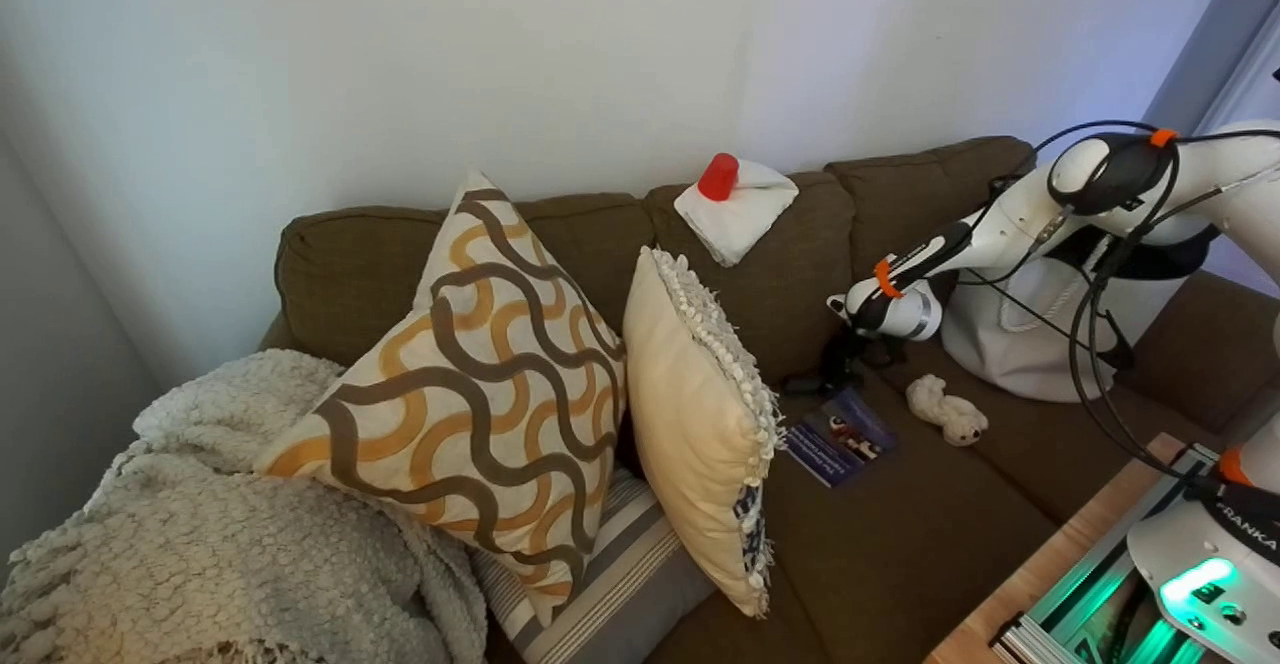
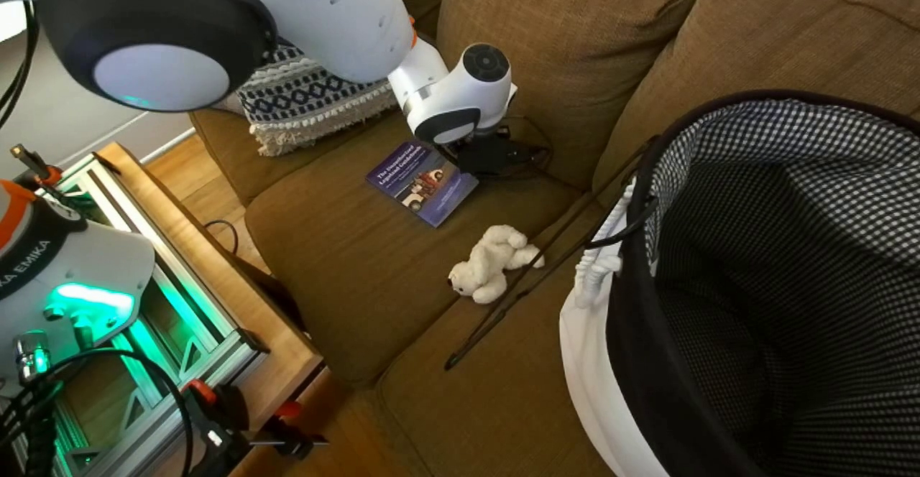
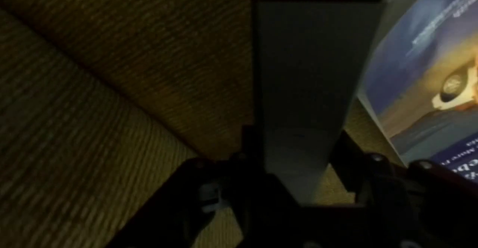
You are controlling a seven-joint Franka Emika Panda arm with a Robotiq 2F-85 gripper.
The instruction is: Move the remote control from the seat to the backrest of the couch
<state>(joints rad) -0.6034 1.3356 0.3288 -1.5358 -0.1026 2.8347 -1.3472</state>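
the remote (image 3: 313,72) is in the gripper (image 3: 298,149). in the wrist view the jaws are clamped on it, with one of the fingers (image 3: 252,147) against either long side, and it shows as a dark grey slab, wider-looking toward the top and blurred at its lower end. the couch (image 3: 93,147) spreads behind it, a crease running aslant on the left, and the book (image 3: 429,91) is just beside it on the right (whether the two touch, i cannot tell).

in both exterior views the gripper is low at the seat (image 1: 850,544), near the foot of the backrest (image 1: 790,304) and close to a corner of the book. so the remote is down by the seat too, though whether it rests there or hangs just clear is hidden.

a white bear (image 2: 492,269) lies on the seat between the book and the basket (image 2: 589,376). a white cloth (image 1: 740,229) drapes over the top of the backrest, with a red cup (image 1: 718,179) on it. in an exterior view a patterned pillow (image 1: 500,374) leans in front of the backrest; a fringed pillow (image 1: 690,424) stands on edge beside it, a striped pillow (image 1: 620,574) lies low beneath them, and a pale blanket (image 1: 200,524) is heaped at the end. the arm (image 2: 338,17) is mounted on a table (image 2: 287,369), with a green glow at its foot.
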